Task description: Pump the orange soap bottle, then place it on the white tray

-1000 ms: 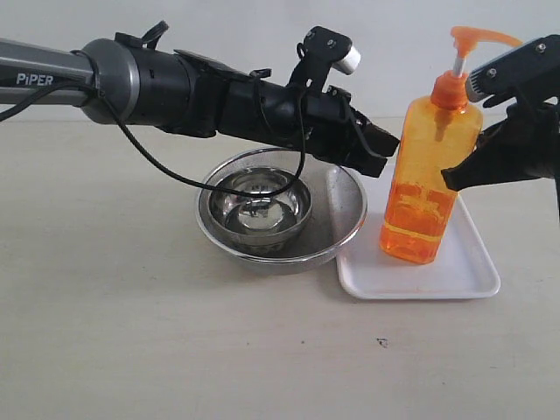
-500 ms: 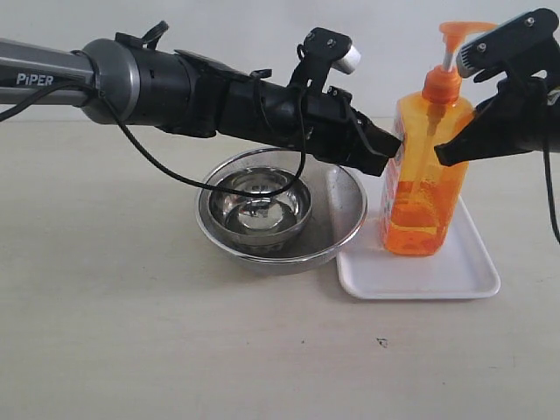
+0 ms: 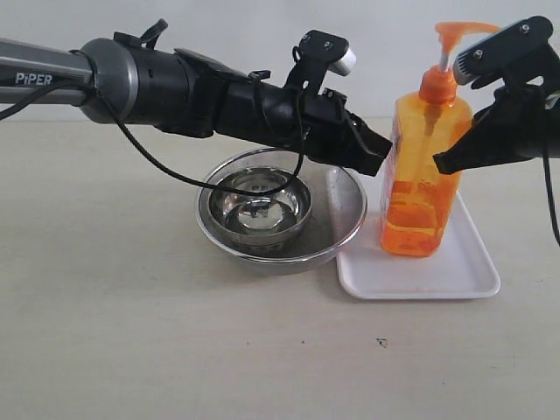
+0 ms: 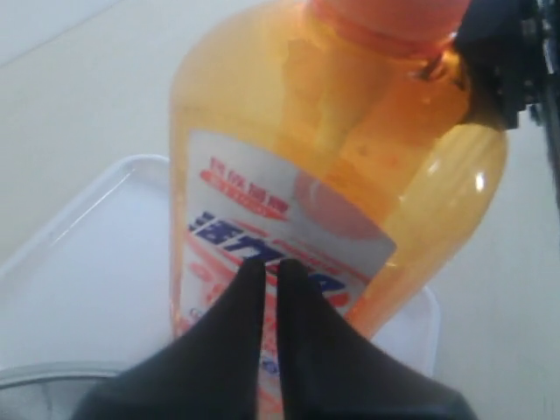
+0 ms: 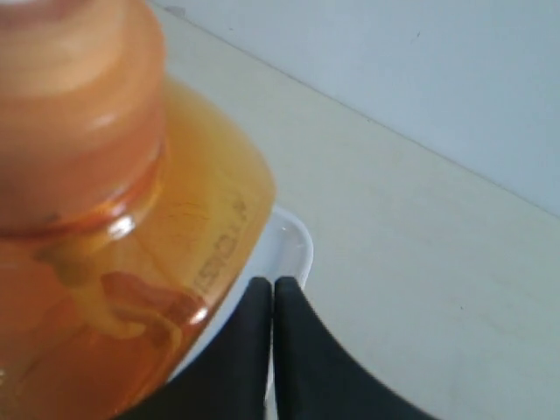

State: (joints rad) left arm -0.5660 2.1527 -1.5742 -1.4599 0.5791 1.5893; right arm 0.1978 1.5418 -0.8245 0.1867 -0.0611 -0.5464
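Scanning from the left: long black left arm (image 3: 175, 87) reaches across, with "PiPER" in white on its grey tube. Only writing that reads cleanly.

Left gripper (image 3: 383, 149): fingers pressed together, nothing between them. Tips sit at the bottle's left face, level with the label; contact cannot be told.

Below the arm, steel bowl (image 3: 262, 206) nested inside a mesh strainer (image 3: 346, 219), on the table (image 3: 131, 341). Strainer rim is just beside the tray.

Bottle (image 3: 420, 188): upright on the tray (image 3: 455, 278), near its middle. Orange liquid fills only the lower part of it. Pump head (image 3: 464, 31) is raised on its white stem, spout toward the right.

Right gripper (image 3: 440, 162): fingers together too, empty, tips at the bottle's right side near the shoulder. Touching or not, cannot tell.

Progress, my reading: bottle stands on the tray with neither gripper clamped on it, so placement looks done. Whether the pump got pressed, these views do not settle; no soap is visible in the bowl. Left to do, likely only backing both arms off without tipping the bottle.

Label (image 4: 280, 236): white with red and blue print, blue characters too blurred to read. Dark print along the bottle's shoulder in the right wrist view, illegible.
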